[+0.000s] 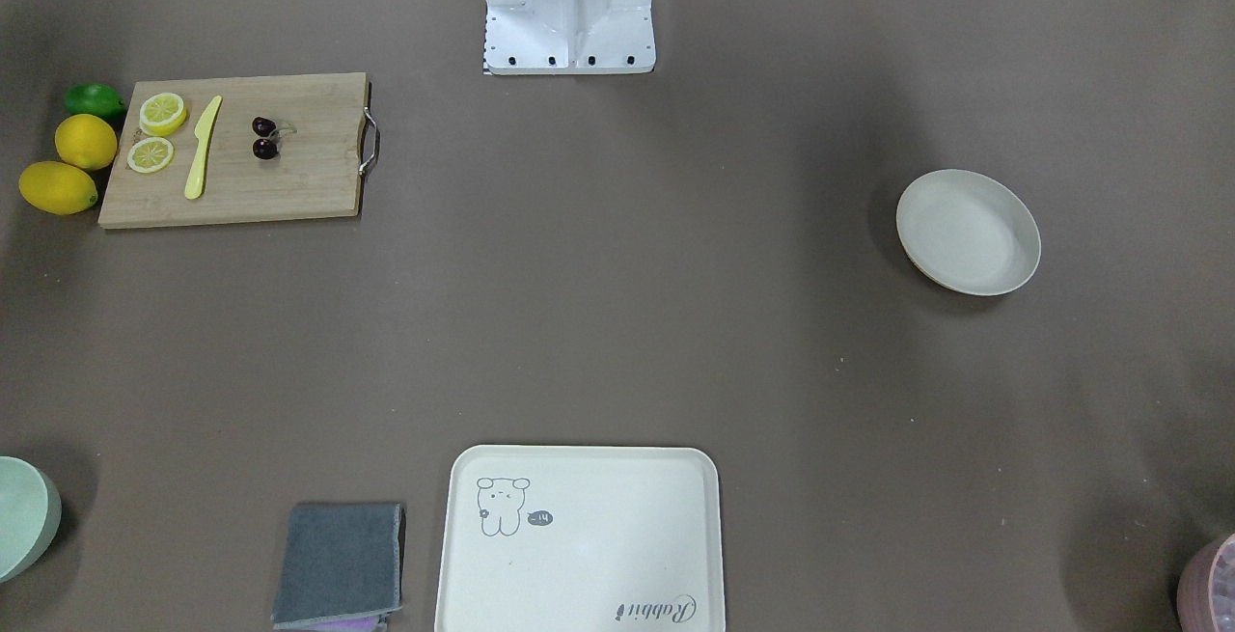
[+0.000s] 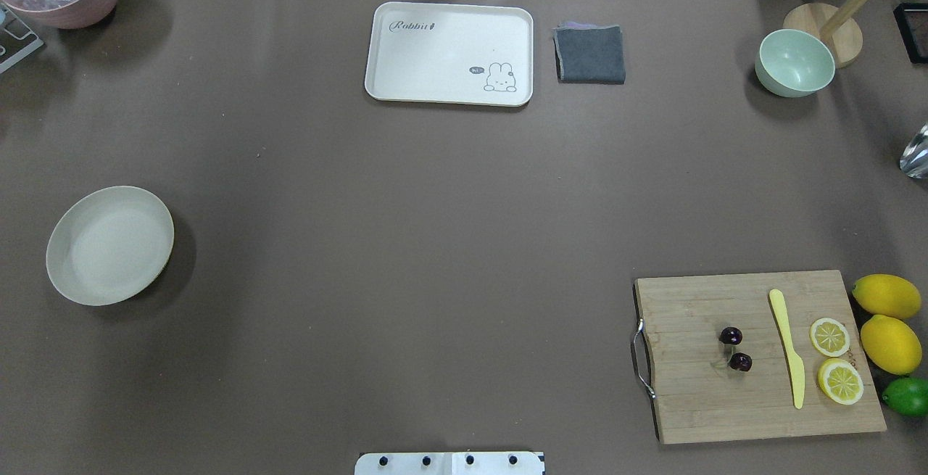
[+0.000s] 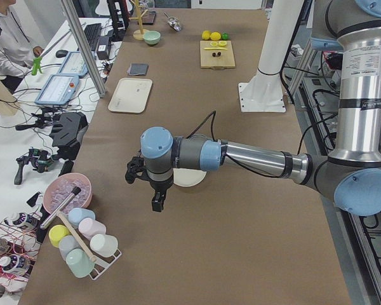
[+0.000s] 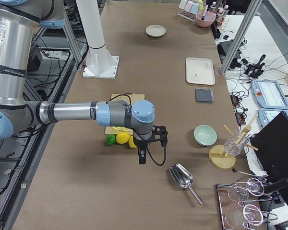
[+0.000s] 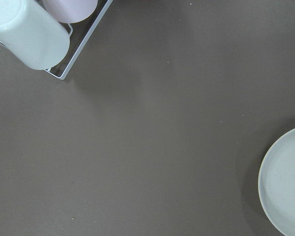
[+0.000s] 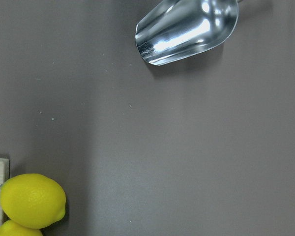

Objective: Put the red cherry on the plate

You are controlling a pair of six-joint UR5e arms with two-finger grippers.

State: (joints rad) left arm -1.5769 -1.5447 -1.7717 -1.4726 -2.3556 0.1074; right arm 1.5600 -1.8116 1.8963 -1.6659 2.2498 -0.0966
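The red cherry [image 1: 265,149] [image 2: 740,362], a pair of dark glossy fruits on pale stems, lies on the wooden cutting board [image 2: 710,402] at the table's right side. The cream plate [image 2: 109,245] [image 1: 968,232] [image 5: 285,182] sits bare at the far left side. My left gripper [image 3: 159,200] hangs above the table beside the plate, between it and the cup rack. My right gripper [image 4: 142,155] hovers just past the lemons at the board's outer end. Both grippers show only in the side views, so I cannot tell whether they are open or shut.
On the board lie a yellow knife [image 2: 788,348] and two lemon slices [image 2: 829,336]; lemons [image 2: 886,296] and a lime [image 2: 906,396] sit beside it. A cream tray [image 2: 449,40], grey cloth [image 2: 590,54], green bowl [image 2: 794,63], metal scoop [image 6: 187,32] and cup rack [image 5: 29,34] line the edges.
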